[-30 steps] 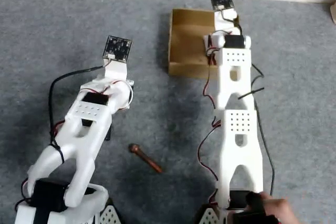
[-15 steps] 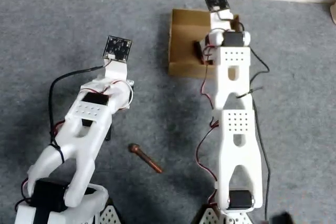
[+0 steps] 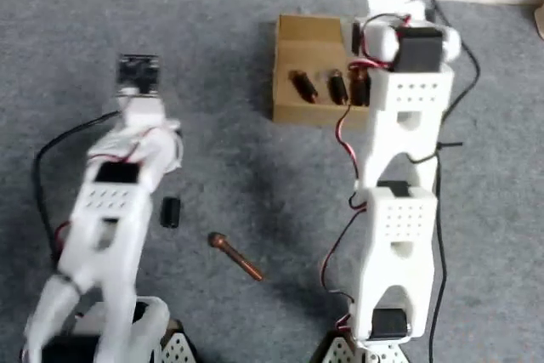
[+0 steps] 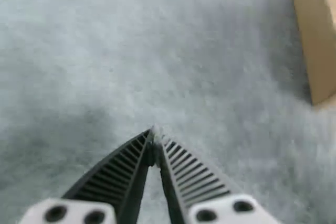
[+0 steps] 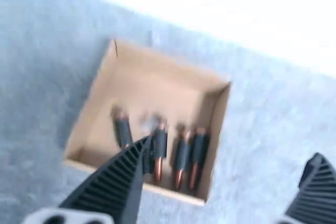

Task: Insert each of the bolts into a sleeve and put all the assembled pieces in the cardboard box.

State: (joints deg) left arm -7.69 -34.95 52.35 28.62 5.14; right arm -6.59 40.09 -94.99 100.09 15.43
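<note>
Left pincer (image 4: 153, 134): the two ribbed jaws are pressed together at the tips and hold nothing. It hangs over bare grey bench (image 3: 255, 167), to the left of the cardboard box, one brown wall of which shows at the edge of the left wrist view.

Right pincer (image 5: 231, 150): the jaws are spread wide apart, with nothing between them. It is raised over the far side of the bench, with the box open below it.

Cardboard box (image 3: 293, 40): it stands at the far side of the bench, right of centre, with its open top upward. The right arm (image 3: 399, 210) reaches from the near edge across the box's right-hand part. On the box floor lie four assembled pieces (image 5: 181, 158), each a black sleeve with a copper bolt through it. Three lie close together, side by side, and the fourth (image 5: 122, 127) lies a little apart from them.

Loose parts: one black sleeve (image 3: 171, 212) lies on the bench just to the right of the left arm (image 3: 106, 210). One copper bolt (image 3: 238, 258) lies nearer and to the right of that sleeve, close to it but not touching. The bolt rests between the two arms, angled, with its head toward the sleeve and its tip toward the near right. Both parts are well apart from the box and from either pincer.
</note>
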